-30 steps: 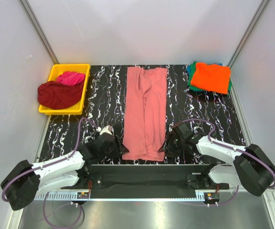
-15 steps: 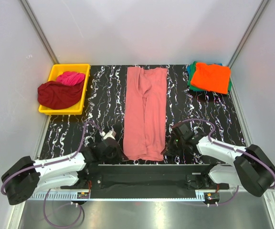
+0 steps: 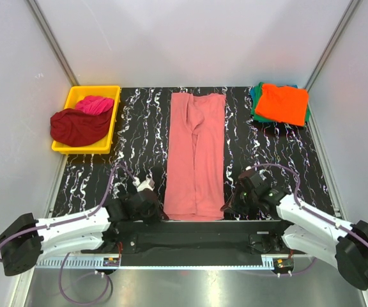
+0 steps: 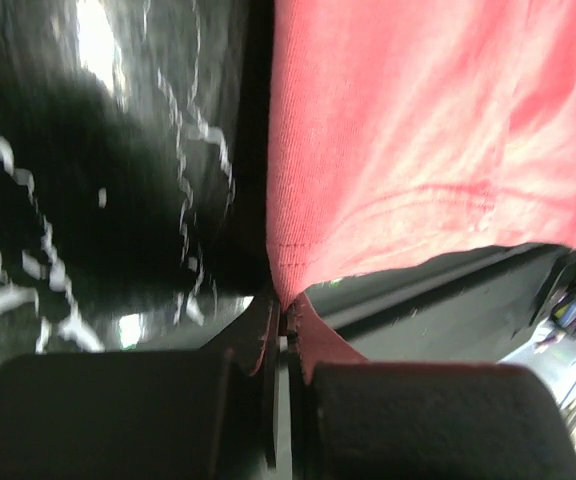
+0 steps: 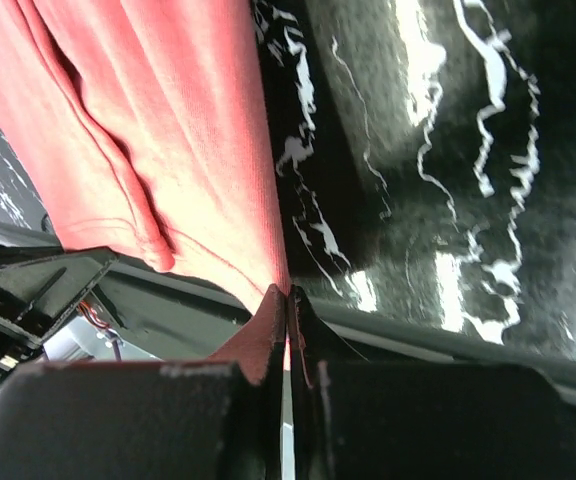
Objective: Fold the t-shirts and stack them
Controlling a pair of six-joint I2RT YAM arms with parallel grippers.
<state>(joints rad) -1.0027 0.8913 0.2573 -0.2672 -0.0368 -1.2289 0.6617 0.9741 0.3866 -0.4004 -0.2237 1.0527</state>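
Note:
A salmon-pink t-shirt (image 3: 195, 153), folded lengthwise into a long strip, lies down the middle of the black marbled table (image 3: 139, 137). My left gripper (image 3: 160, 210) is shut on the shirt's near left corner (image 4: 286, 272). My right gripper (image 3: 227, 208) is shut on its near right corner (image 5: 268, 270). Both corners are pinched between the fingertips, with the hem pulled to the table's near edge. A stack of folded shirts, orange (image 3: 282, 103) on top of green, sits at the far right.
A yellow bin (image 3: 110, 131) at the far left holds a dark red shirt (image 3: 77, 126) and a magenta shirt (image 3: 96, 103). The arms' black base rail (image 3: 197, 231) runs along the near edge, just below the shirt's hem.
Both grippers went from open to shut on the shirt's near corners. The arms drew back toward the near edge, pulling the shirt's hem with them.

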